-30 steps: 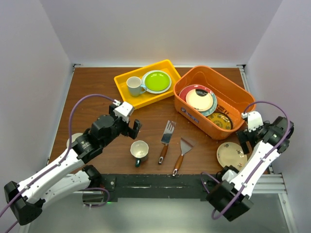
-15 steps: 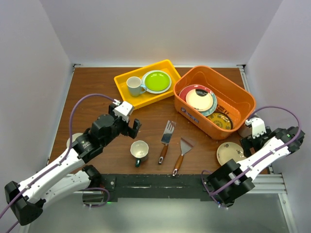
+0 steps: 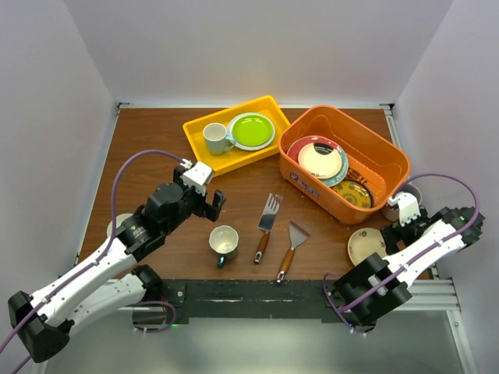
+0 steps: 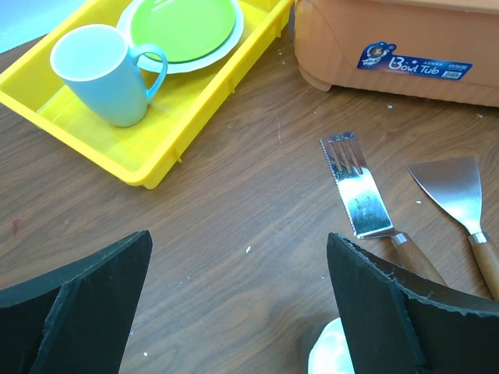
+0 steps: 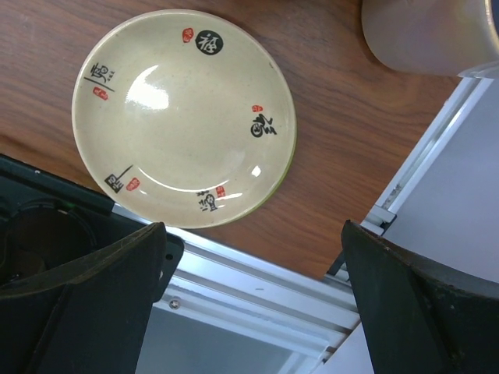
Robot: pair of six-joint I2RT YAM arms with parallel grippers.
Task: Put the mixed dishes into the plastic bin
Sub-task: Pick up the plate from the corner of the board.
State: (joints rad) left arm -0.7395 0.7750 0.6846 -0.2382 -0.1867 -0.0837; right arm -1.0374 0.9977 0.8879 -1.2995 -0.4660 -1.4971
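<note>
Brown wood counter (image 3: 156,140) fills both wrist views. The left fingers (image 4: 86,304) stand wide apart and empty. Ahead of them lie two spatulas (image 4: 355,191), and beyond those is the orange bin (image 4: 335,39). Ahead to their left sits a yellow tray (image 4: 93,140) with a lime plate (image 4: 183,23) and a light blue mug (image 4: 101,74). A pale rim beside one finger may be the dark green mug (image 3: 224,243). The right fingers (image 5: 86,296), spread wide and holding nothing, hover over the cream plate (image 5: 184,117), which lies flat just ahead of their gap, outside the bin.
</note>
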